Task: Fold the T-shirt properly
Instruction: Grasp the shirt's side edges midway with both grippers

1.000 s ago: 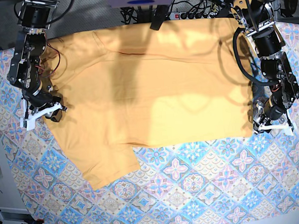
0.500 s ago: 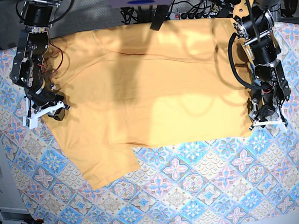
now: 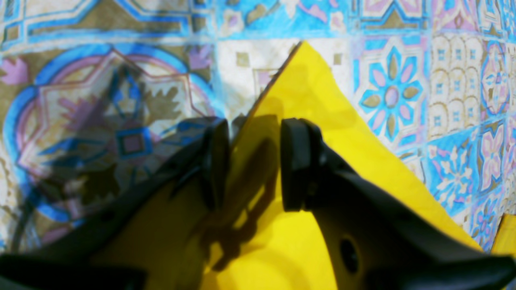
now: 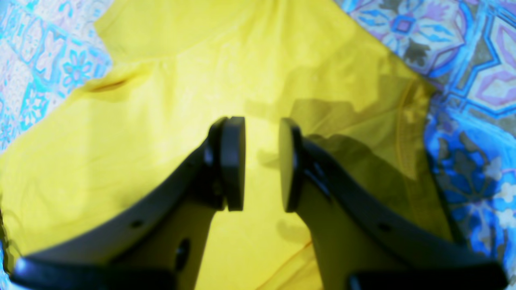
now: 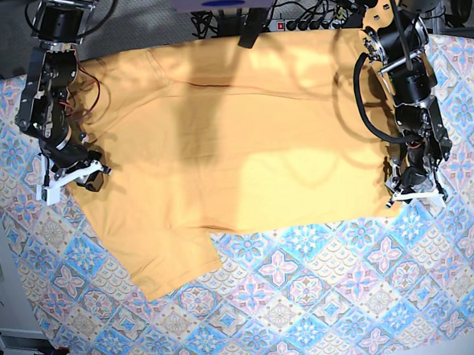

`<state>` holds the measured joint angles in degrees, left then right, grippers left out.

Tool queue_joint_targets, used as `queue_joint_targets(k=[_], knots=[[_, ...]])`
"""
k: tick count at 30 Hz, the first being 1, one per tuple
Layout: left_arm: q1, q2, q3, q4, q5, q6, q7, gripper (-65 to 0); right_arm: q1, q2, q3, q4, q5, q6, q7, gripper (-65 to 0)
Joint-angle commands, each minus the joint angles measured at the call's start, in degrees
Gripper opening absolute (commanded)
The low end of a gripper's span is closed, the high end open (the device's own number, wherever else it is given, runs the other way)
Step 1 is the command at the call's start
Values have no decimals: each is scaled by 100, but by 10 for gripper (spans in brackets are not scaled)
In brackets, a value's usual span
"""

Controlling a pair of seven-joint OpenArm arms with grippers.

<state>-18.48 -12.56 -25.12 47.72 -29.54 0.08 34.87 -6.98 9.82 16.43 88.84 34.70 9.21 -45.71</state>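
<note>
Covering most of the far half of the worktop (image 5: 325,301), the T-shirt (image 5: 242,137) lies flat on the diamond-patterned cloth (image 5: 308,286), neckline toward the left edge, 1 sleeve (image 5: 166,266) sticking out toward the near-left.

Left arm (base view's right side): reaches down from the far-right corner, links stacked nearly vertical, wrist bent so the left gripper (image 5: 415,192) points down at the shirt's near-right corner, by the worktop's right edge. Wrist view: left gripper (image 3: 252,161) has its jaws parted with a clear gap; a pointed corner of the T-shirt (image 3: 318,121) runs up between them. Left finger (image 3: 215,161) sits over the cloth just off the fabric edge, right finger (image 3: 296,161) over the fabric. Not pinching that I can see; whether the tips touch the fabric I can't tell.

Right arm (base view's left side): comes down from the far-left corner, elbow folded, right gripper (image 5: 74,178) low at the shirt's left edge near the sleeve seam. Wrist view: right gripper (image 4: 261,163) jaws apart with a narrow gap, nothing between the 2 pads, hovering over wrinkled T-shirt (image 4: 161,121) fabric with patterned cloth (image 4: 463,80) visible at the right. Released, no grasp.
</note>
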Motion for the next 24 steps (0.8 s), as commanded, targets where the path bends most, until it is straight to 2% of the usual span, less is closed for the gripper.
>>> queue_joint_targets(k=[1, 4, 6, 11, 18, 24], knots=[[-90, -32, 11, 76, -22, -30, 69, -437, 52, 77, 23, 123, 69, 41, 101, -510], [-82, -32, 425, 76, -31, -30, 69, -442, 52, 77, 23, 123, 69, 41, 101, -510], [-38, -32, 679, 76, -57, -30, 60, -476, 52, 77, 23, 123, 69, 41, 101, -511], [-11, -32, 829, 93, -66, -30, 60, -648, 52, 77, 23, 123, 69, 41, 101, -511], [112, -41, 803, 155, -75, -30, 60, -650, 96, 77, 23, 105, 69, 41, 145, -511], [859, -41, 820, 1491, -75, -30, 104, -650, 536, 138, 23, -264, 60, 41, 127, -511]])
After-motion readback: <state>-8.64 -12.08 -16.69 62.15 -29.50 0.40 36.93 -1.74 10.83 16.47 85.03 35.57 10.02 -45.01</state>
